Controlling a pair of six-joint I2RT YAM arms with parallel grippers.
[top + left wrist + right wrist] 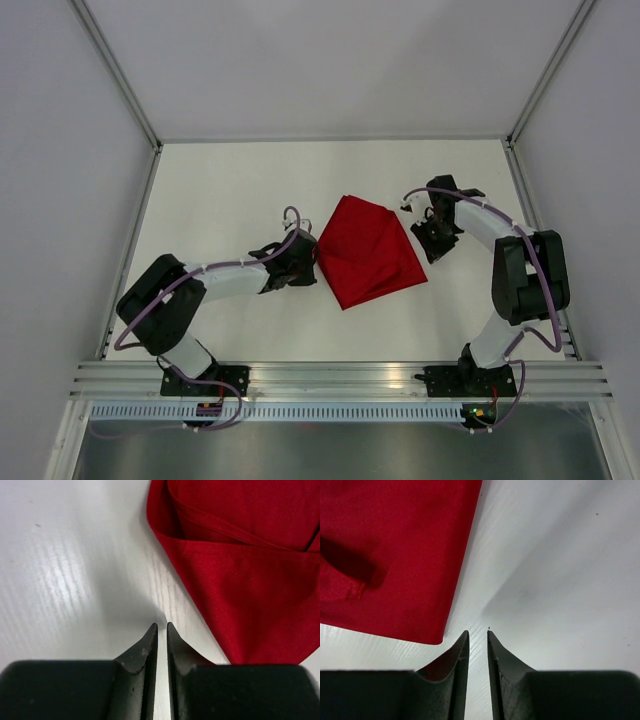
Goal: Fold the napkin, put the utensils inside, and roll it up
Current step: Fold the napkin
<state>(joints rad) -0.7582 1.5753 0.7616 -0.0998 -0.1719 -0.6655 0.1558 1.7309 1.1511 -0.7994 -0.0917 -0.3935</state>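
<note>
The napkin (368, 250) lies partly folded mid counter (230, 190) — no utensils in sight, nothing rolled. The left claw (161, 626) is all but together, the right claw (478, 632) slightly apart — both empty.

A flat white bench (230, 190) with a faint wood grain carries one thing: a bright red fabric napkin (368, 250), folded over itself in creased layers, lying near its middle.
</note>
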